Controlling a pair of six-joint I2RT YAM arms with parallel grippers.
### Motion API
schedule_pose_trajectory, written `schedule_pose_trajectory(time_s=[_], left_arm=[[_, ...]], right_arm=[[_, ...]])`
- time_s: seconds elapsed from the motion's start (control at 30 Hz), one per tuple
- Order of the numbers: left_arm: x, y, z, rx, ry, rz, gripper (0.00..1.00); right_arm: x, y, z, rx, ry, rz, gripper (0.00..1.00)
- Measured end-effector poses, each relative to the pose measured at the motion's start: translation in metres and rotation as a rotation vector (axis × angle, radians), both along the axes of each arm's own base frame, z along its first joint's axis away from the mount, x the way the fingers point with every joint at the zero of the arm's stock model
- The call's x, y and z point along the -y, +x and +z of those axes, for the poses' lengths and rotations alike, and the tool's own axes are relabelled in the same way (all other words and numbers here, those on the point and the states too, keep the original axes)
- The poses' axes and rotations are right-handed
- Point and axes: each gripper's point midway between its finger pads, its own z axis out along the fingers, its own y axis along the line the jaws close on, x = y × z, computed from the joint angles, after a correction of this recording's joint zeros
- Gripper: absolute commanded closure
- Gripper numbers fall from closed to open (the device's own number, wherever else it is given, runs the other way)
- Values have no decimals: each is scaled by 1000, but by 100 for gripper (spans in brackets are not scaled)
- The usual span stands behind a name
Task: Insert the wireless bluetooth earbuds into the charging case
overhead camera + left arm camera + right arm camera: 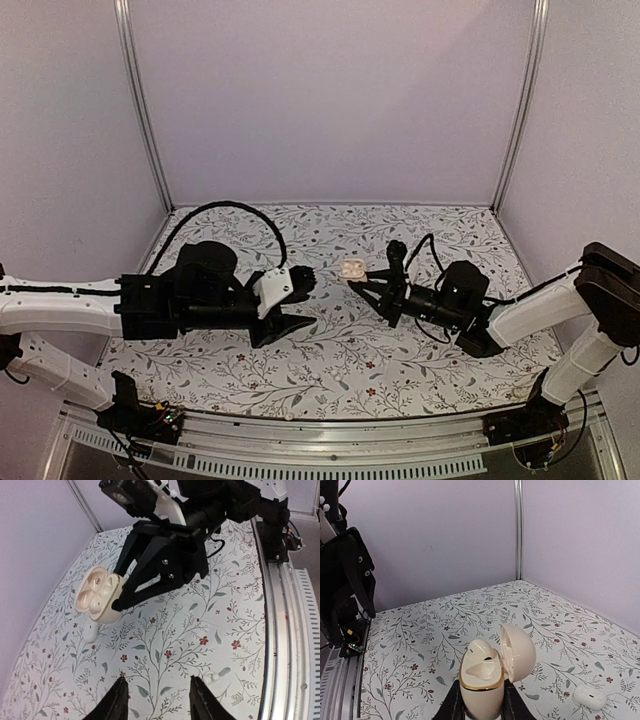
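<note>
Glossy white plastic, tiny and close to weightless: an earbud point(90, 632) like this will skid or roll under a careless touch. It wants a light pinch across its rounded body, with the end that enters the socket left free. It lies on the flowered table point(170, 630), just beyond the case and below it.

A second small white piece point(210, 677) sits on the near side, beside one finger of the left claw. It is probably the other bud, though it is too small to be sure.

The case point(480, 700) is smooth, stiff and pebble-shaped, so it could squirt out of a loose hold. It hangs above the table with its lid point(518, 652) swung open, and its two sockets are turned toward the left arm.

The right claw point(481, 685) pinches the case by its lower body, one finger on each side, clear of the gold rim. The left claw point(159, 680) is spread with nothing between its fingers, high over the cloth and well apart from the case.
</note>
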Motion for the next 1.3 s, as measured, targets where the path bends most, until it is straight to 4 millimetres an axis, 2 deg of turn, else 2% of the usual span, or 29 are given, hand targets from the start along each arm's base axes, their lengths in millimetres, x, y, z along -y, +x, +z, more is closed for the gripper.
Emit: schedule_pose_trajectory(time_s=[0.1,0.27,0.33,0.53,0.77,0.93,1.1,1.3], left_arm=[[-3,-17,-20,-156,7,3,58],[-13,-75,-69,-404,117,-41,60],[-18,-92,-82,-464,171,-48,62],[-32,-121,-118,-575,324,-28,62],[-36,-130,-164,-620,521,22,63],[-42,-128,-193,-612,641,82,63],[-45,-118,-206,-574,707,145,64],[-43,-99,-209,-513,731,211,68]], right_arm=[[12,1,-1,-26,-1,-21,100],[26,-2,1,-46,-1,-39,100],[29,-2,-2,-55,-7,-44,100],[36,1,-4,-70,-19,-61,100],[38,1,-2,-71,-19,-65,100],[39,0,-3,-75,-23,-64,100],[40,0,-4,-80,-26,-62,100],[40,1,-4,-80,-25,-63,100]])
